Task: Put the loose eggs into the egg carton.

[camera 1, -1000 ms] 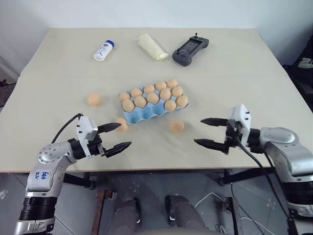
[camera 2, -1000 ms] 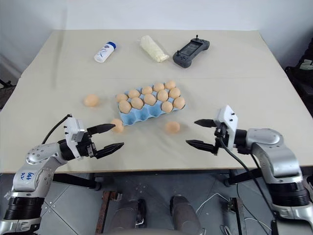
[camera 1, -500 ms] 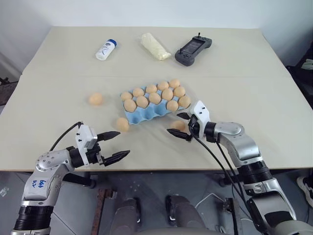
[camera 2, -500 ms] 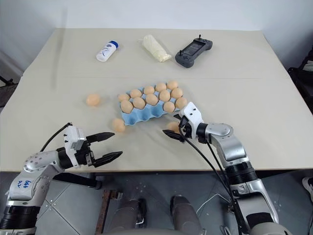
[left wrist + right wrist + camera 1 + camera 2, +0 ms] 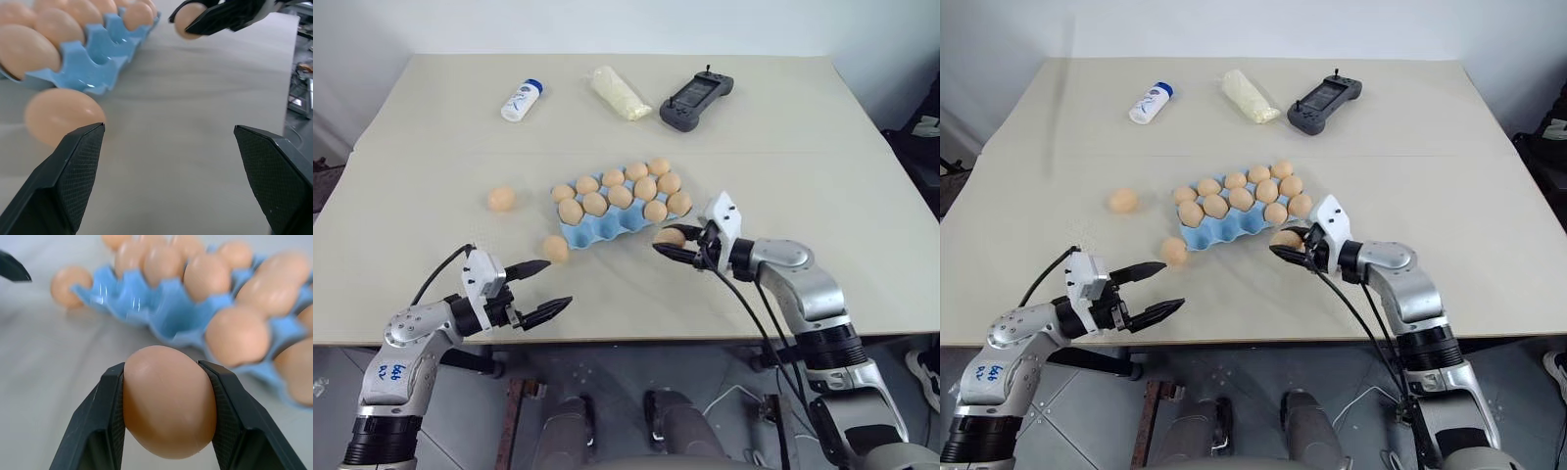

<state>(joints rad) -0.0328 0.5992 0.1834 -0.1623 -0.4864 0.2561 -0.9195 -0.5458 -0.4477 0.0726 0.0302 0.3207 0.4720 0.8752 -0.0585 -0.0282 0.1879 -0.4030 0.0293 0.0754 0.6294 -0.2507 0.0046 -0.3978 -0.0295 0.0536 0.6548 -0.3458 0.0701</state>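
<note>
At frame centre, the right gripper (image 5: 677, 245) clenches an egg (image 5: 670, 236), which should drop gently into the carton's (image 5: 607, 227) empty cup; the left gripper (image 5: 544, 286) gapes empty.

Head stereo pair looking down over table (image 5: 822, 137), wrist cameras low and close, all sharing egg carton (image 5: 607, 227)

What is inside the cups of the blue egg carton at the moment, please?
The egg carton holds twelve tan eggs in three rows. The near row's three left cups look empty, as far as their raised walls allow. The cup floors beneath the seated eggs are covered.
</note>
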